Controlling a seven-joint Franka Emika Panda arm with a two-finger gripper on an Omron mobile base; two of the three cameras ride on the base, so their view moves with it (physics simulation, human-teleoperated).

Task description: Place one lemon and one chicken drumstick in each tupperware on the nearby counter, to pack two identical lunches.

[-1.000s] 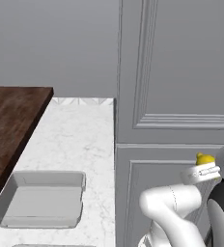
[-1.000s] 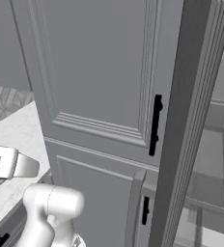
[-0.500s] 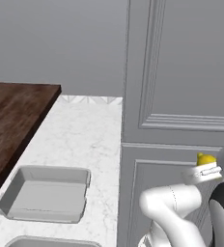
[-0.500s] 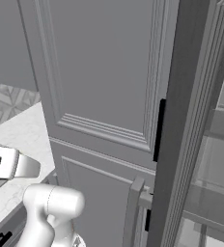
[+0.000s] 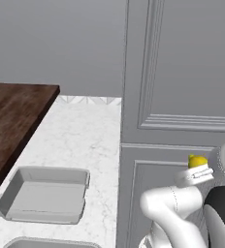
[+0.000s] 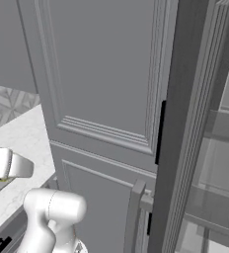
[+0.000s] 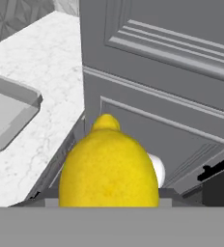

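My gripper [image 5: 198, 170] is shut on a yellow lemon [image 5: 198, 161], held low in front of the tall grey cabinet. In the hand view the lemon [image 7: 109, 166] bulks up close and hides the finger tips. One tupperware [image 5: 42, 197], a shallow light-grey tray, lies empty on the white marble counter [image 5: 88, 138] to the left of the arm. The rim of a second tupperware [image 5: 51, 241] shows at the bottom edge. The hand view catches a tupperware corner [image 7: 10, 113] on the counter [image 7: 41, 53]. The chicken drumstick is out of view.
A tall grey panelled cabinet [image 5: 182, 97] rises right beside the counter's end. A dark brown wooden surface [image 5: 12, 116] borders the counter on the left. In the right base view an open door with a grey handle [image 6: 161, 133] stands before shelves [image 6: 220, 197].
The whole picture has shifted as the base drove: the tray sits further into view and a second tray's rim has come in at the bottom. The arm keeps its pose with the lemon.
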